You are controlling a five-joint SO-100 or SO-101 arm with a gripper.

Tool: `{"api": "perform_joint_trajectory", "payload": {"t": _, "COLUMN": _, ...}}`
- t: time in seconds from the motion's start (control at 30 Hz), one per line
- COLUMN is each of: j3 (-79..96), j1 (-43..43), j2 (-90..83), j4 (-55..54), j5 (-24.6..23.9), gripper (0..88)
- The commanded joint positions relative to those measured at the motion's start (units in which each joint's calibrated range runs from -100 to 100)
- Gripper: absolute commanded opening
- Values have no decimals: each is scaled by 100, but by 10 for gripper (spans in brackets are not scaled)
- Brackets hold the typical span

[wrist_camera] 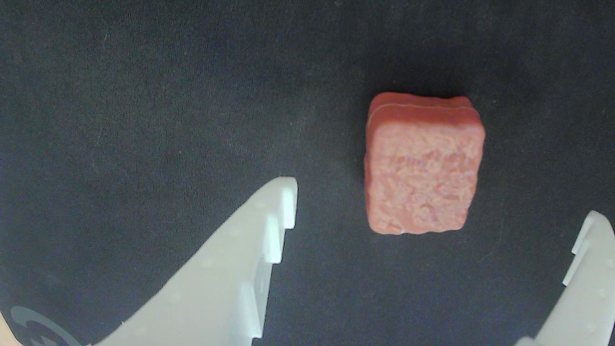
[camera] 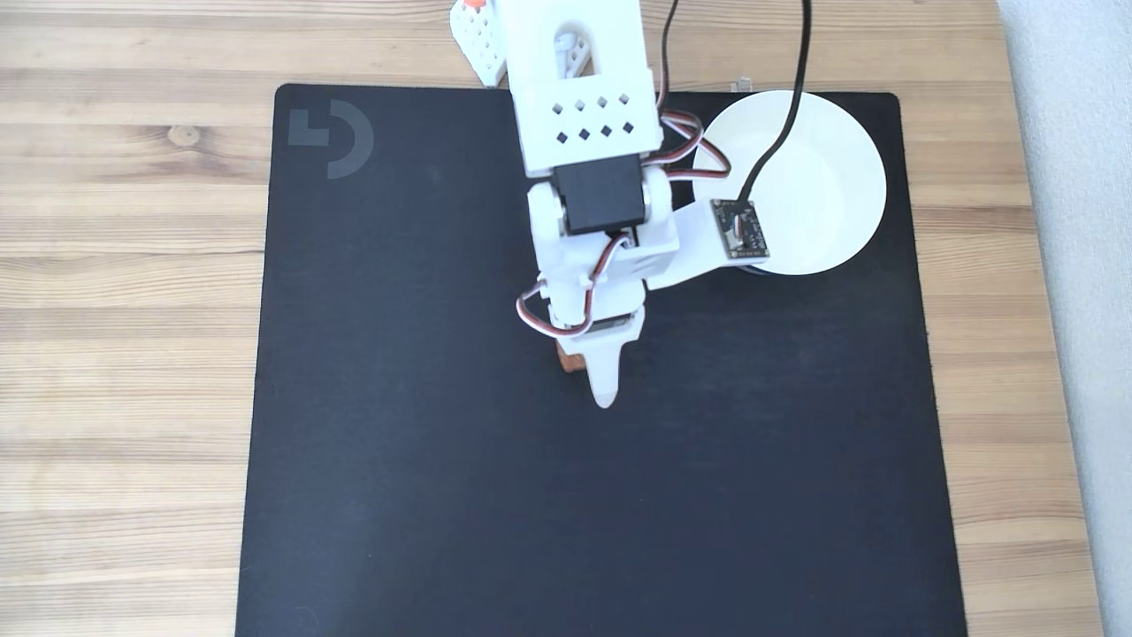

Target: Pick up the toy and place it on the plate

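The toy (wrist_camera: 424, 166), a reddish-brown, rough-faced block with rounded corners, lies flat on the black mat in the wrist view. My gripper (wrist_camera: 439, 202) is open, its white fingers wide apart on either side of the toy's near end and touching nothing. From the fixed view, only a brown corner of the toy (camera: 569, 359) peeks out beside the gripper (camera: 591, 379), which points down at the mat's middle. The plate (camera: 840, 159), round and white, sits at the mat's far right corner with nothing in it.
A black mat (camera: 424, 460) with a grey logo (camera: 332, 137) covers the wooden table (camera: 124, 292). The arm's camera board (camera: 739, 230) and a black cable (camera: 778, 133) hang over the plate's left part. A grey wall (camera: 1079, 265) borders the right.
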Motion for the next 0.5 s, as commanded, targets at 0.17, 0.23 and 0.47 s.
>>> {"api": "perform_joint_trajectory", "payload": {"t": 0.17, "j3": -142, "j1": 71, "j2": 705, "j4": -263, "j5": -22, "gripper": 413}}
{"api": "perform_joint_trajectory", "payload": {"t": 0.23, "j3": -160, "j1": 71, "j2": 805, "j4": -297, "j5": -22, "gripper": 413}}
{"api": "perform_joint_trajectory", "payload": {"t": 0.47, "j3": -169, "j1": 71, "j2": 847, "j4": -297, "j5": -22, "gripper": 413}}
